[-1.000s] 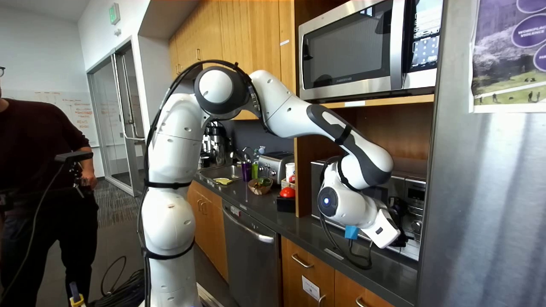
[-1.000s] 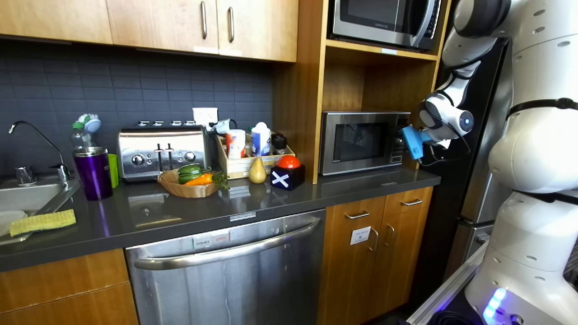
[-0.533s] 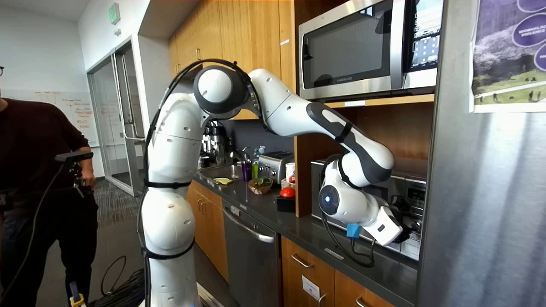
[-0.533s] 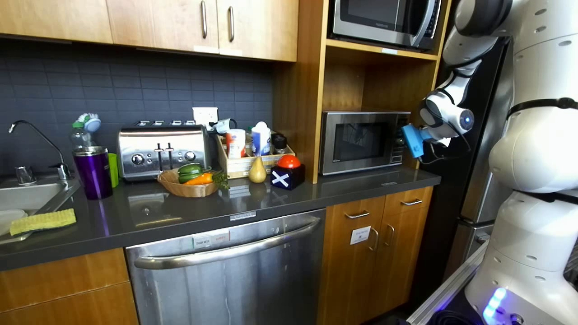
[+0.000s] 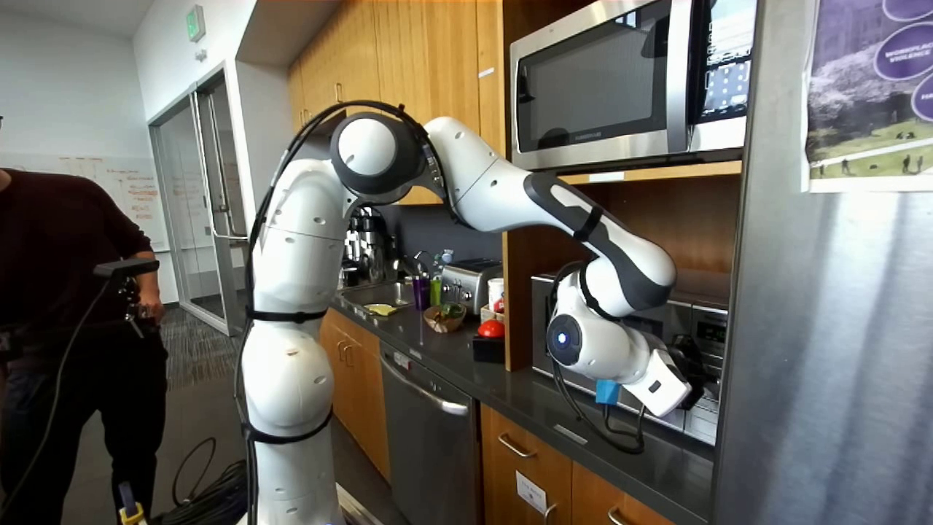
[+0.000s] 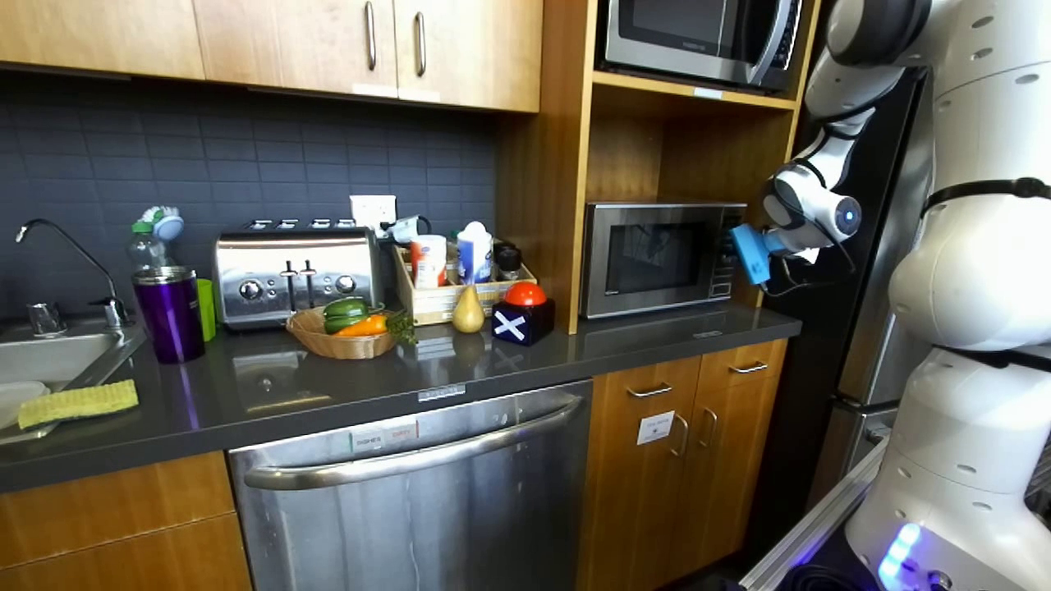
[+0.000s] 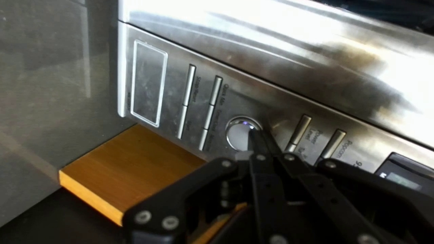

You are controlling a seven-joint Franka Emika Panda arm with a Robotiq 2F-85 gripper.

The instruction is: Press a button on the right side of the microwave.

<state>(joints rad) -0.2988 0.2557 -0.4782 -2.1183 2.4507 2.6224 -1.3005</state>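
Observation:
The microwave (image 6: 657, 261) is a steel box with a dark door window, standing on the counter under a shelf. Its narrow control strip (image 7: 271, 105) fills much of the wrist view, with slim silver buttons (image 7: 190, 84) and a round knob (image 7: 238, 134). My gripper (image 7: 262, 133) is shut, fingertips together, nothing between them. The tips overlap the knob's edge in the wrist view; whether they touch it I cannot tell. The Power Level button (image 7: 301, 128) lies just beyond them. In an exterior view the gripper (image 5: 696, 364) sits before the control strip; elsewhere a blue block (image 6: 751, 256) hides it.
A larger microwave (image 5: 594, 84) sits on the shelf above. The steel fridge (image 5: 824, 328) stands close beside the control strip. A wooden board edge (image 7: 132, 173) shows beside the microwave. A red push button box (image 6: 524, 316) and toaster (image 6: 300, 275) are farther along the counter.
My hand has shifted slightly up and towards the fridge side, now covering more of the control strip in an exterior view. The fingers have come together.

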